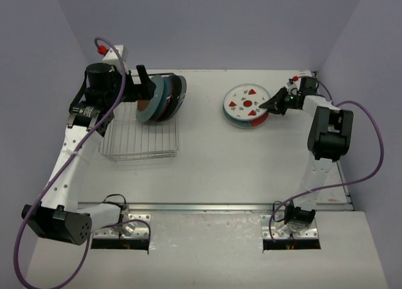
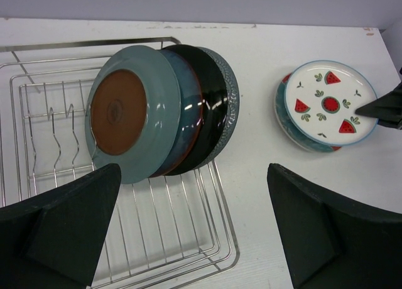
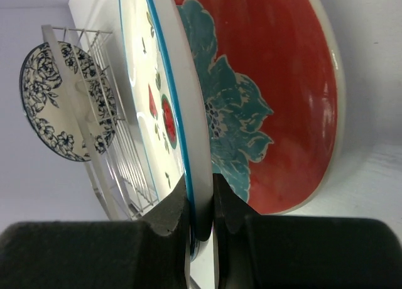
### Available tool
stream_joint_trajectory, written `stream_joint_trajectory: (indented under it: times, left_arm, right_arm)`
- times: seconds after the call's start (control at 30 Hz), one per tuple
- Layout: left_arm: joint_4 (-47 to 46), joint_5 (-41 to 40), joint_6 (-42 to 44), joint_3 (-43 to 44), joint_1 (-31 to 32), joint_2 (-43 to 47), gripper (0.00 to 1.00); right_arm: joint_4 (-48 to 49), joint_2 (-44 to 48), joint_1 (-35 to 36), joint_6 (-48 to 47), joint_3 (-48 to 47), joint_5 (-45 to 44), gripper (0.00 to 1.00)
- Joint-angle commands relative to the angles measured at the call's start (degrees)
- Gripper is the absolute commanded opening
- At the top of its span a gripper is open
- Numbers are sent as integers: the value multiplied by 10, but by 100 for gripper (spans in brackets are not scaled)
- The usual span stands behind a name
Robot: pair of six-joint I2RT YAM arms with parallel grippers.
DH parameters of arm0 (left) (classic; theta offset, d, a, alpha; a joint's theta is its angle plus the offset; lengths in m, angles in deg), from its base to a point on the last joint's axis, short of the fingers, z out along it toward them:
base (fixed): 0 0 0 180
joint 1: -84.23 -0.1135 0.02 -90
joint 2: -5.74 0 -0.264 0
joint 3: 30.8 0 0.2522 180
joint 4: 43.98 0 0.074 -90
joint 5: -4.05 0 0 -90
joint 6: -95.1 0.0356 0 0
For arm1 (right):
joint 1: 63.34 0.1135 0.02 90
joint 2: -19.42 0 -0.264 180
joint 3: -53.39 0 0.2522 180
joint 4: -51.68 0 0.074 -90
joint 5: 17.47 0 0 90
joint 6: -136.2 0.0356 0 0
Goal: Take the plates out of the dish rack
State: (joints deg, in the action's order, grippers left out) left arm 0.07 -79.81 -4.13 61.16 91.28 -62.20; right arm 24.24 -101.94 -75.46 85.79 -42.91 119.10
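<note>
The dish rack (image 1: 138, 141) stands at the left. Four plates (image 1: 162, 99) lean together on edge in its far right end: a grey-blue plate (image 2: 125, 113) with a brown underside, a dark teal plate (image 2: 188, 107), a black plate, and a plate with an ornate rim (image 2: 229, 107) whose patterned face shows in the right wrist view (image 3: 63, 100). My left gripper (image 1: 141, 85) hovers open and empty above the rack (image 2: 195, 226). My right gripper (image 1: 274, 102) is shut on the rim of the white plate with red shapes (image 1: 247, 102), which is held tilted just above the red-and-teal floral plate (image 3: 270, 100).
The red-and-teal floral plate sits on the white table (image 1: 251, 169) at the far right, about a plate's width from the rack. Purple walls close in the left, back and right. The near left part of the rack (image 2: 50, 132) holds bare wire dividers.
</note>
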Motion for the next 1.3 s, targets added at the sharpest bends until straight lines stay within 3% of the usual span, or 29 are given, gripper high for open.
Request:
stream_joint_trajectory:
  times: [0.0,0.23,0.33,0.4,0.47,0.7,0.87,1.27]
  left_arm:
    - [-17,-5,5,1,-4,13,100]
    - [-19,-2,3,-1,-4,6,100]
    - [-19,-6,3,-3,-4,6,100]
    - [-20,-6,2,-7,-4,5,100]
    - [-21,-10,1,-10,-4,4,100]
    - [-17,-52,12,-8,-4,3,100]
    - [-14,-121,22,-10,-4,-1,100]
    - [-11,-161,37,-18,-4,-7,100]
  right_arm:
    - [25,-4,3,-7,-37,50,0]
    - [-25,-31,11,-44,-55,16,0]
    - [-73,-38,14,-64,-87,-14,16]
    - [-105,-44,19,-84,-113,-29,39]
    - [-148,-50,23,-96,-149,-48,51]
    - [-229,-35,59,-158,-190,-176,78]
    - [-242,-13,100,-199,-191,-285,83]
    - [-287,-31,143,-214,-252,-422,99]
